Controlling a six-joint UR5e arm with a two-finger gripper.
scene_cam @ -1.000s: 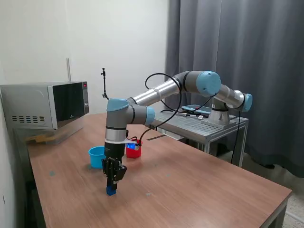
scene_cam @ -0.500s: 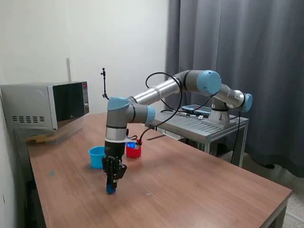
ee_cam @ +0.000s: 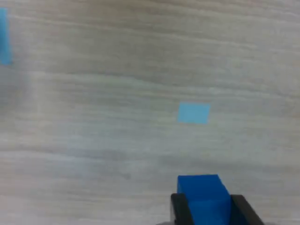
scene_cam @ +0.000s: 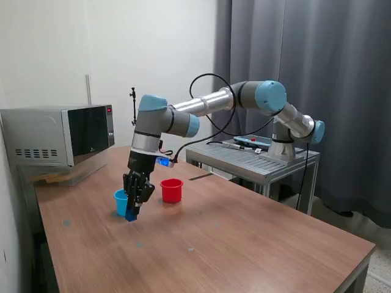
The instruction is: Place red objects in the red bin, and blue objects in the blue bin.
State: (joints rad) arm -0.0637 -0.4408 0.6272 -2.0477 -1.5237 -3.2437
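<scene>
Blue filled the gap between the jaws: the gripper (scene_cam: 131, 213) was clenched on a blue cube (ee_cam: 202, 196), which the wrist view showed pinched between two dark fingers (ee_cam: 180, 208) above the pale wood grain. A second earlier we had seen the gripper low over the table nearer the front edge, with the cube at its tips; by this moment the arm had lifted and swung back toward the cups, carrying the cube with it. In the exterior view the cube hung just in front of the blue cup (scene_cam: 121, 201), at the cup's near side and not yet over its mouth. We judged that the pick had succeeded and the carry was nearly done; what remained was to bring the cube above the rim and let go.

The red cup (scene_cam: 171, 190) stood just beside the blue one, toward the exterior view's right. A small light blue square (ee_cam: 193, 113) marked the table (scene_cam: 244, 238), a brown wood-grain top. A microwave (scene_cam: 58, 134) sat at the far corner against the white wall, a metal stand (scene_cam: 256, 160) carried the arm's base, and grey curtains (scene_cam: 317, 73) hung behind.
</scene>
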